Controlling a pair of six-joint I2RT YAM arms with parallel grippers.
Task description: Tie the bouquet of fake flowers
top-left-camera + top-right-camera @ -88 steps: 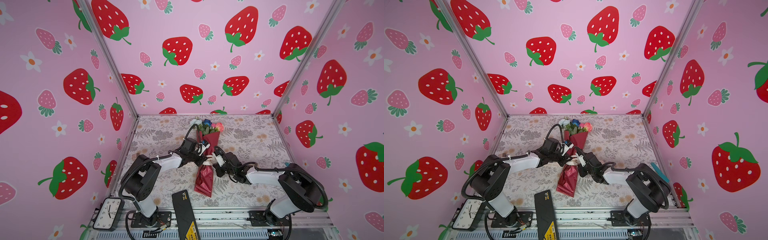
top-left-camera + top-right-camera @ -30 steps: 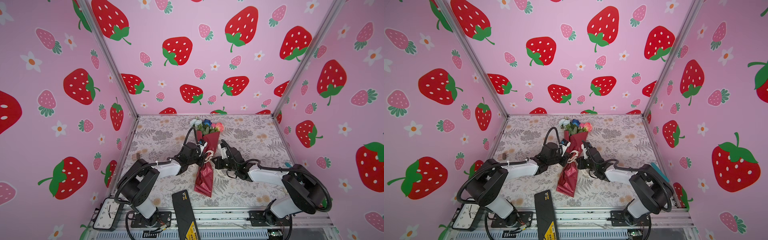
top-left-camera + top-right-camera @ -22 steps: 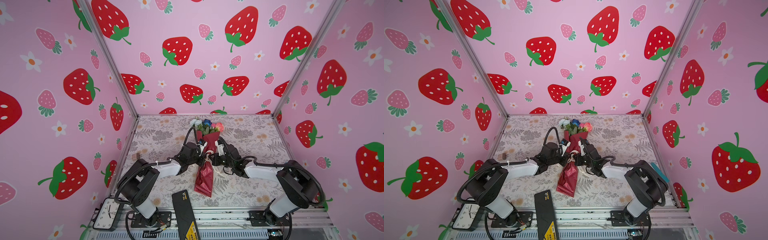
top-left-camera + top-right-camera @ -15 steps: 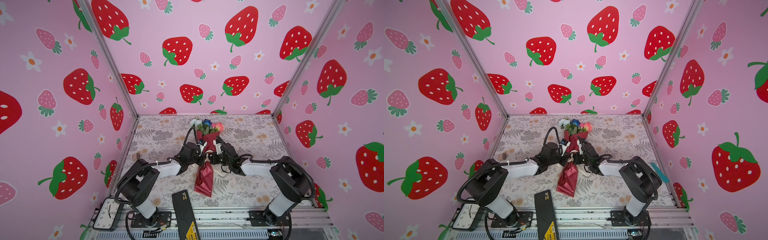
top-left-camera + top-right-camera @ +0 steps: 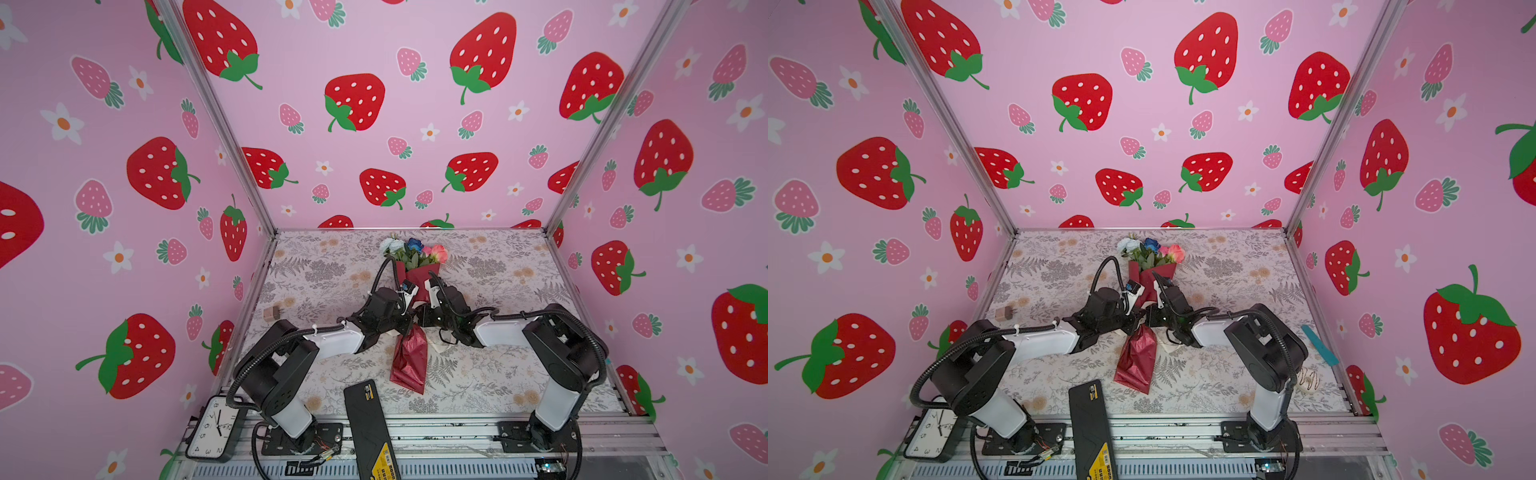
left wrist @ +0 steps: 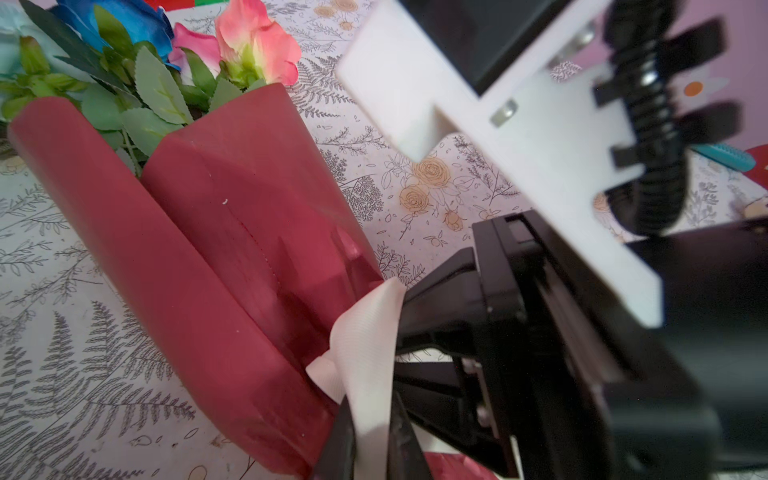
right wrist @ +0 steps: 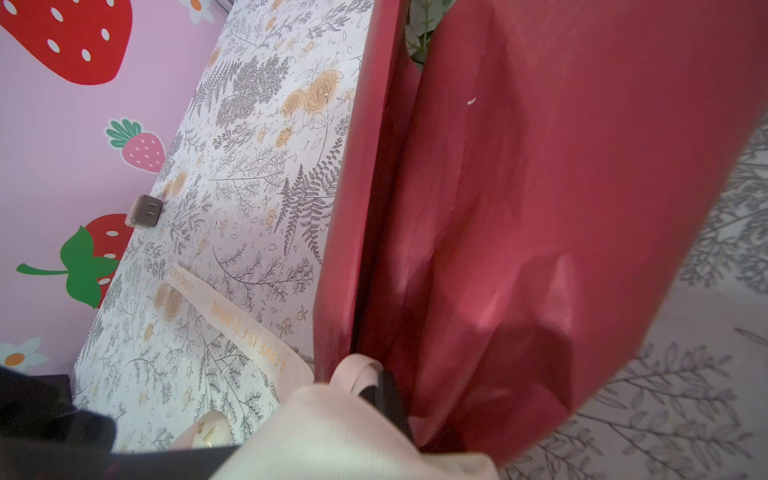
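The bouquet of fake flowers (image 5: pixel 409 357) lies along the middle of the table in both top views. Its dark red wrap (image 5: pixel 1136 361) points to the front and its blue, white and pink blooms (image 5: pixel 415 249) to the back wall. Both grippers meet at its waist. My left gripper (image 6: pixel 370 415) is shut on a cream ribbon (image 6: pixel 365 353) right beside the wrap (image 6: pixel 216 257). The right gripper (image 7: pixel 376 399) is shut with the ribbon draped over it, against the wrap (image 7: pixel 519 208). A lettered ribbon tail (image 7: pixel 232 320) trails on the table.
A black device with a yellow label (image 5: pixel 370 424) and a clock (image 5: pixel 210 428) sit at the front edge. A small brown block (image 5: pixel 271 312) lies by the left wall. A teal strip (image 5: pixel 1318 351) and a doughnut-like thing (image 5: pixel 1308 380) are at the right.
My right gripper has swung left and back towards the bouquet's waist, close against the left gripper. The left gripper and the bouquet have stayed where they were.
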